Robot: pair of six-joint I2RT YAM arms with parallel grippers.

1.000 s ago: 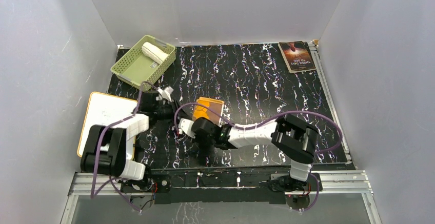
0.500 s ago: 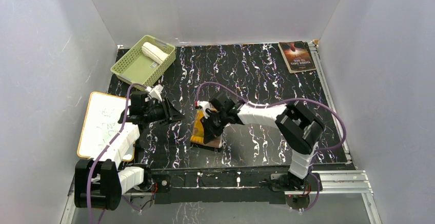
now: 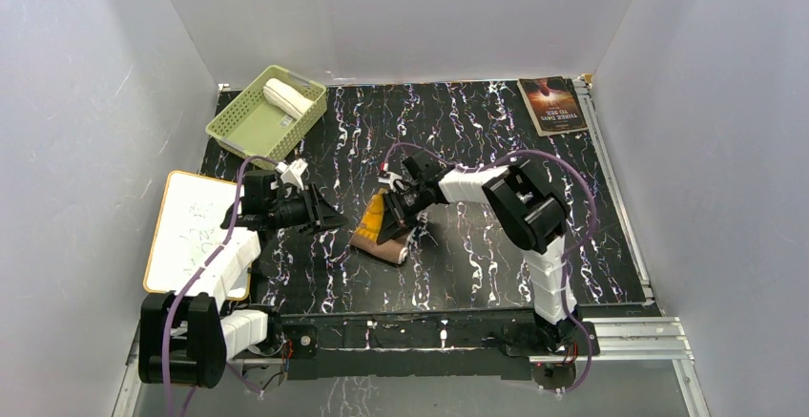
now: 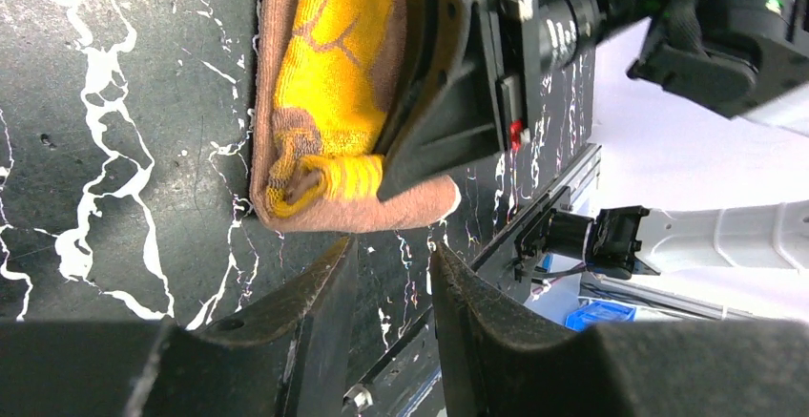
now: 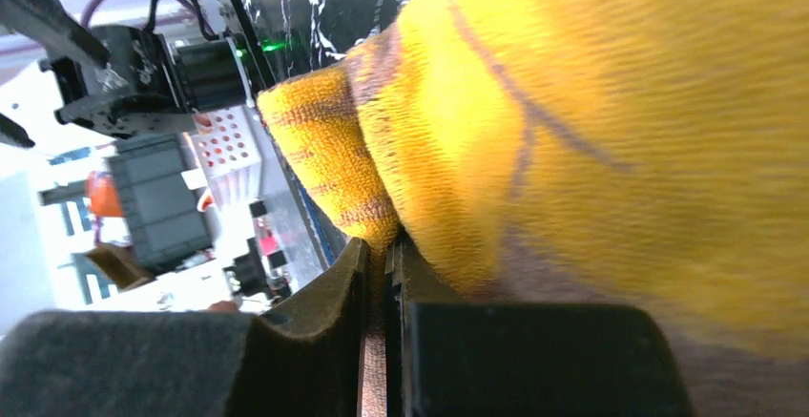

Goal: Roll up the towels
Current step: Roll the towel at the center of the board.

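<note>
The mustard-yellow towel [image 3: 380,234] lies mid-table, its near end curled into a small roll with the tan-brown side outward [image 4: 324,102]. My right gripper [image 3: 397,209] is shut on an edge of this towel; the cloth is pinched between the jaws [image 5: 383,245] and yellow fabric [image 5: 591,102] fills that view. My left gripper [image 3: 330,218] hovers just left of the towel, slightly open and holding nothing [image 4: 393,250], fingertips close to the brown edge without touching. The cream-white towel [image 3: 286,97] sits rolled in the green basket [image 3: 246,123].
A whiteboard [image 3: 194,231] lies at the left edge under the left arm. A dark-covered book [image 3: 551,104] rests at the far right corner. Grey walls close in three sides. The right arm's purple cable [image 3: 477,157] loops over the table's middle.
The right gripper turned sharply almost in place, keeping hold of the yellow towel's edge. The left gripper rose a little and opened slightly.
</note>
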